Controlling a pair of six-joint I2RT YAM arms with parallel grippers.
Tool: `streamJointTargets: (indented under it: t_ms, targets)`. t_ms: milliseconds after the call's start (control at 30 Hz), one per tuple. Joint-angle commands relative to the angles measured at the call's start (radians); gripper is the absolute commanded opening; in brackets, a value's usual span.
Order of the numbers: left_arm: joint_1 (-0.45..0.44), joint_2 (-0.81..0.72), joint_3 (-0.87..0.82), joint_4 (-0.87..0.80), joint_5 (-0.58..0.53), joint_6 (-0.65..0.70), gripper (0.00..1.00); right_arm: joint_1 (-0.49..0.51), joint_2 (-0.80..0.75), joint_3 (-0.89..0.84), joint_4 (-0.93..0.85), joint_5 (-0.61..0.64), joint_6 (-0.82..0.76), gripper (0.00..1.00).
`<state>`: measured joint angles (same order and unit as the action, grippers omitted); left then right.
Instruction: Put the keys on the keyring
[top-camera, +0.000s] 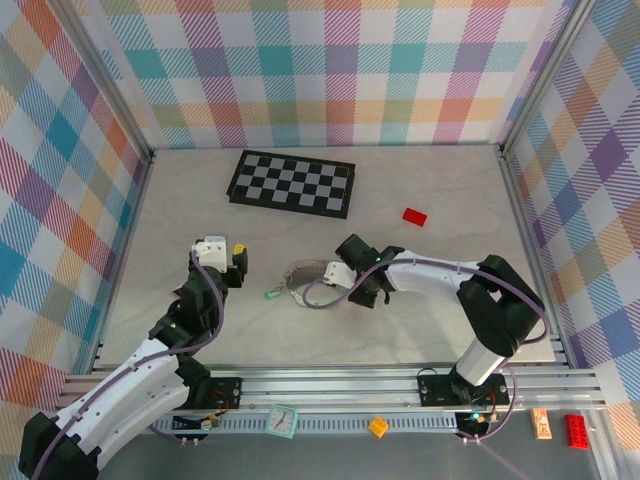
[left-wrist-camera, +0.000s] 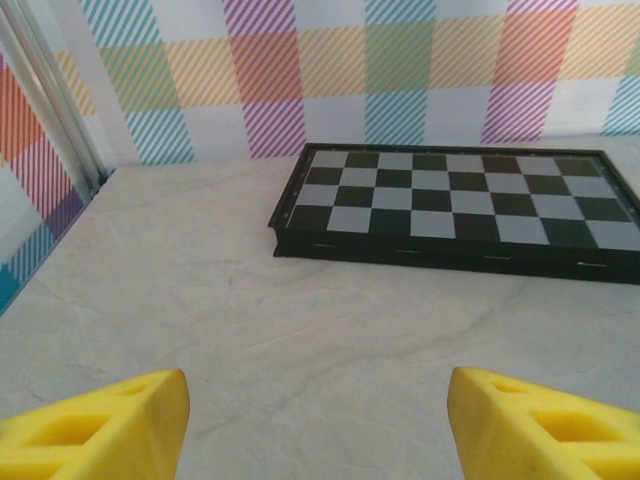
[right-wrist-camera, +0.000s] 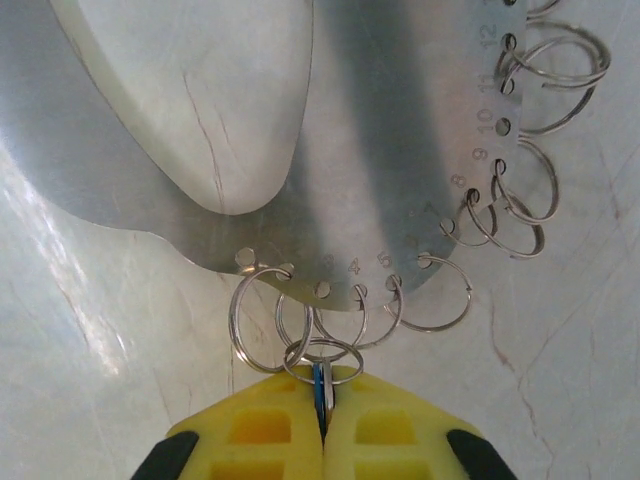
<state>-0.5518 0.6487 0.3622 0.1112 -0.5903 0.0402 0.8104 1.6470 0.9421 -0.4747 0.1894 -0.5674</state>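
The keyring (right-wrist-camera: 330, 150) is a flat grey metal plate with numbered holes along its curved edge and several thin split rings hanging from them. In the top view the keyring (top-camera: 300, 272) lies mid-table. My right gripper (right-wrist-camera: 322, 382) is shut on a blue key (right-wrist-camera: 320, 388), whose small ring (right-wrist-camera: 322, 362) overlaps the plate's lowest rings. From above, the right gripper (top-camera: 324, 279) sits at the keyring's right side. A green key (top-camera: 270, 294) lies on the table just left of the keyring. My left gripper (top-camera: 232, 262) stands open and empty further left, with yellow fingers (left-wrist-camera: 110, 425) spread wide.
A black-and-white chequered board (top-camera: 292, 182) lies at the back centre, and the same board (left-wrist-camera: 455, 210) is ahead of the left gripper. A red flat brick (top-camera: 414, 216) rests at the right rear. Checked walls enclose the table on three sides.
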Motion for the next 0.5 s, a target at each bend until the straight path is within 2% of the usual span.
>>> streamJointTargets:
  t_ms: [0, 100, 200, 300, 333, 400, 467]
  targets:
    - [0.041, 0.020, -0.012, 0.055, 0.023, -0.009, 0.70, -0.010, 0.007, 0.002, -0.065, 0.033, -0.022, 0.14]
    - [0.078, 0.051, -0.015, 0.075, 0.029, -0.011, 0.73, -0.029, -0.012, -0.007, -0.064, 0.021, -0.010, 0.30]
    - [0.115, 0.080, -0.023, 0.099, 0.029, -0.014, 0.77, -0.092, -0.114, -0.039, 0.009, -0.086, 0.058, 0.41]
    - [0.168, 0.106, -0.039, 0.131, 0.047, -0.026, 0.81, -0.195, -0.258, -0.105, 0.165, -0.203, 0.175, 0.56]
    - [0.190, 0.117, -0.044, 0.142, 0.061, -0.030, 0.81, -0.235, -0.301, -0.139, 0.234, -0.224, 0.219, 0.58]
    - [0.228, 0.145, -0.054, 0.173, 0.090, -0.031, 0.81, -0.314, -0.380, -0.210, 0.367, -0.215, 0.299, 0.63]
    - [0.260, 0.186, -0.071, 0.234, 0.103, -0.028, 0.81, -0.402, -0.445, -0.295, 0.523, -0.153, 0.380, 0.67]
